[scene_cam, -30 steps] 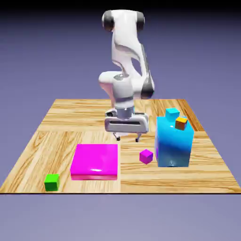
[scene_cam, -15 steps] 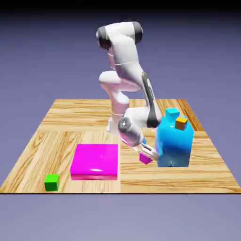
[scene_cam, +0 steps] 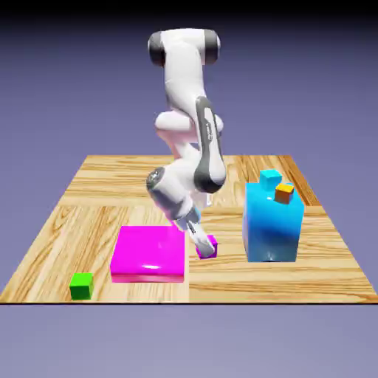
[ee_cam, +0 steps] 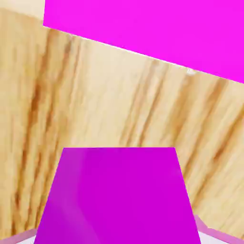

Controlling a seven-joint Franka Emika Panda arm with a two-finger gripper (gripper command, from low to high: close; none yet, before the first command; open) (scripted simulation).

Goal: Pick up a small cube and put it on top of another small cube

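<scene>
Purple and filling the lower half of the hand view, the small purple cube (ee_cam: 118, 195) is sitting large between the finger tips, which it is hiding; whether the gripper (scene_cam: 204, 247) is pinching it or standing spread around it cannot be told. Behind the cube, wood-grain table (ee_cam: 95, 105) is showing, with the magenta slab (ee_cam: 157, 33) crossing the top of the frame. In the exterior view, a small green cube (scene_cam: 81, 285) is lying at the lower left, near the table's front edge. Just right of the magenta slab (scene_cam: 149, 252), the gripper is tilting down onto the purple cube (scene_cam: 210, 244) at centre. Further right, a tall blue block (scene_cam: 272, 229) is carrying a small orange cube (scene_cam: 284, 193) and a small cyan cube (scene_cam: 270, 178).
</scene>
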